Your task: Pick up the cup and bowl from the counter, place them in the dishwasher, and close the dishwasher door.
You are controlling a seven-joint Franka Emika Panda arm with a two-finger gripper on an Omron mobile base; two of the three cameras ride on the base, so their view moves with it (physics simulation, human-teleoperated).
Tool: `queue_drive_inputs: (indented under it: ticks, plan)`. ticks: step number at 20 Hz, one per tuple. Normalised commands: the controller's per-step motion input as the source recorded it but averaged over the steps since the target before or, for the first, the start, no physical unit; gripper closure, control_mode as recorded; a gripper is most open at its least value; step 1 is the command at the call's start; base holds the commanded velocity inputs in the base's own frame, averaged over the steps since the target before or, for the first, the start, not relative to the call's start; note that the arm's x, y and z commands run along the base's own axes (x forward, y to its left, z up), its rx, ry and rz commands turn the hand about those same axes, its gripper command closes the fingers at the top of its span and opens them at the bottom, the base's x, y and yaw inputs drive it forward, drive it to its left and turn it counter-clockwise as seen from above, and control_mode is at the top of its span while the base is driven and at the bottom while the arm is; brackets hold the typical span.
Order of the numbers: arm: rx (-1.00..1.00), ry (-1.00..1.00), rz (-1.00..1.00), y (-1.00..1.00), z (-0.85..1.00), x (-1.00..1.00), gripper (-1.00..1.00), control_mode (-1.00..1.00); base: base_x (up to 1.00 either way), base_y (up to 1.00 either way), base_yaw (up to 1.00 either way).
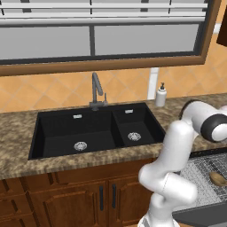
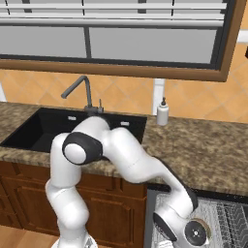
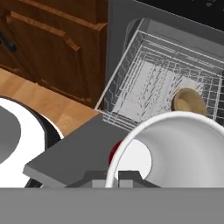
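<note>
The cup [image 3: 183, 148], red outside and whitish inside, looms close in the hand view, tipped toward the camera, with my gripper [image 3: 112, 178] shut on its rim. It hangs over the dishwasher door [image 3: 74, 153], which lies open and flat. Beyond it, the tan-brown bowl [image 3: 188, 100] rests in the grey wire rack [image 3: 153, 83] of the dishwasher. The left base view shows the bowl [image 1: 218, 178] in the rack [image 1: 201, 173] at the right edge. My hand [image 2: 191, 232] is low over the rack [image 2: 227, 218], below the counter [image 2: 208, 145].
A black double sink [image 1: 88, 128] with a faucet [image 1: 95, 91] is set into the counter [image 1: 17, 133]. A white soap dispenser [image 1: 161, 95] stands at the back wall. Brown wooden cabinets [image 3: 52, 48] flank the dishwasher on the left, above a wood floor [image 3: 39, 100].
</note>
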Motion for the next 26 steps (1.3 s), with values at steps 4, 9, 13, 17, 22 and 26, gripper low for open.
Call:
queue_drive_inputs:
  ticks: [4, 9, 13, 17, 22, 26]
  plan:
    - [0.00, 0.00, 0.01, -0.29, -0.16, 0.67, 1.00, -1.00, 0.00, 0.00, 0.00]
    - [0.00, 0.00, 0.06, -0.06, -0.45, 0.39, 1.00, -1.00, 0.00, 0.00, 0.00]
    - [0.00, -0.03, 0.06, 0.00, -0.70, 0.18, 1.00, -1.00, 0.00, 0.00, 0.00]
    - [0.02, -0.08, 0.07, -0.08, -0.55, 0.43, 1.00, -1.00, 0.00, 0.00, 0.00]
    - [0.12, -0.09, 0.08, -0.21, -0.17, 0.46, 1.00, -1.00, 0.00, 0.00, 0.00]
    - [0.04, -0.02, 0.03, -0.13, -0.27, 0.37, 1.00, -1.00, 0.00, 0.00, 0.00]
